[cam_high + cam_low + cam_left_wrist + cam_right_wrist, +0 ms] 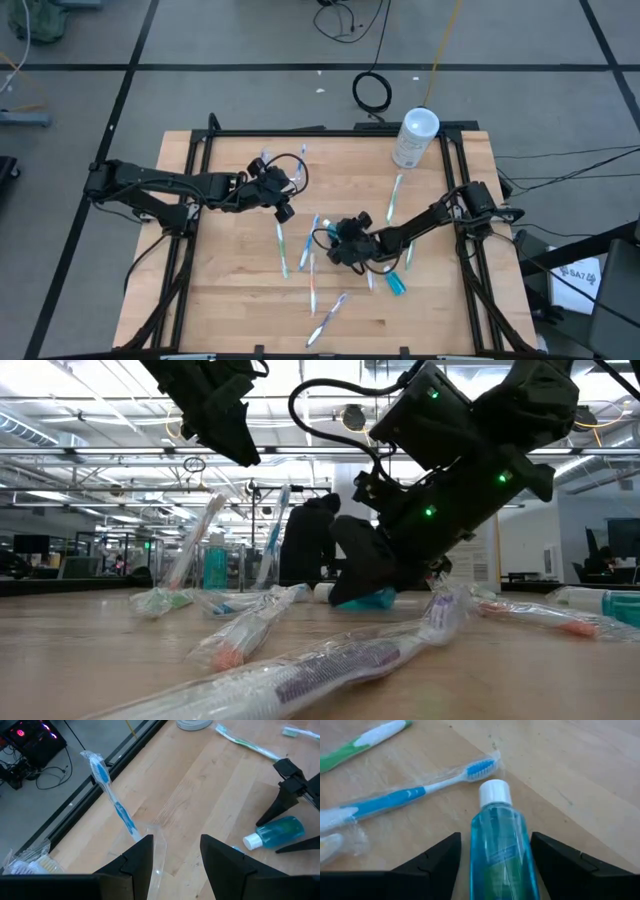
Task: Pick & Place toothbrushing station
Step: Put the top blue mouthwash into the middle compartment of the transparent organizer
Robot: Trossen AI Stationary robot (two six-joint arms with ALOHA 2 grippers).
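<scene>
Left tool point(177, 841), well left of the canister point(415, 137), raised off the tabletop point(230, 290). Fingers apart; a wrapped blue brush point(107, 785) rises from beside one finger. Cannot tell whether it is gripped.

Cup: clear, around the foot of the blue brush. Two brushes stand tilted under this tool in the low view, so they probably sit in it.

Right tool point(495, 837), in front of the canister, is low and released. Its fingers straddle the lying bottle point(500, 855) with a gap on each side. Judged: lined up along the bottle for a side pinch.
</scene>
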